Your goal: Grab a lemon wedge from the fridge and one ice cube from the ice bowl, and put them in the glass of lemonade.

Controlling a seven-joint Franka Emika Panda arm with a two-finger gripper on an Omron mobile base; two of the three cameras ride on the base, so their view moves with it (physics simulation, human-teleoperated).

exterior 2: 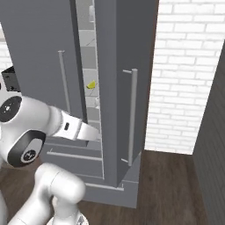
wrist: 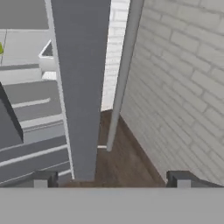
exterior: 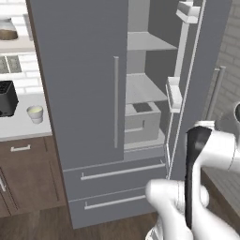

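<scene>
The fridge (exterior: 89, 93) stands on a dark wooden floor (exterior 2: 176, 189), its right door swung open onto pale grey shelves (exterior: 145, 86). On the lowest shelf sits a grey box-like bin (exterior: 140, 121) — nothing can be made out inside it. From the right base view, a small yellow-green lemon wedge (exterior 2: 91, 85) lies on a middle shelf, seen through the gap beside the door (its exact seat on the shelf is hard to tell). To the left of the fridge a white counter (exterior: 23, 126) tops brown cabinets — on it stand a short whitish cup (exterior: 35, 113) of pale yellow liquid and a black toaster (exterior: 7, 98), apart from each other.
</scene>
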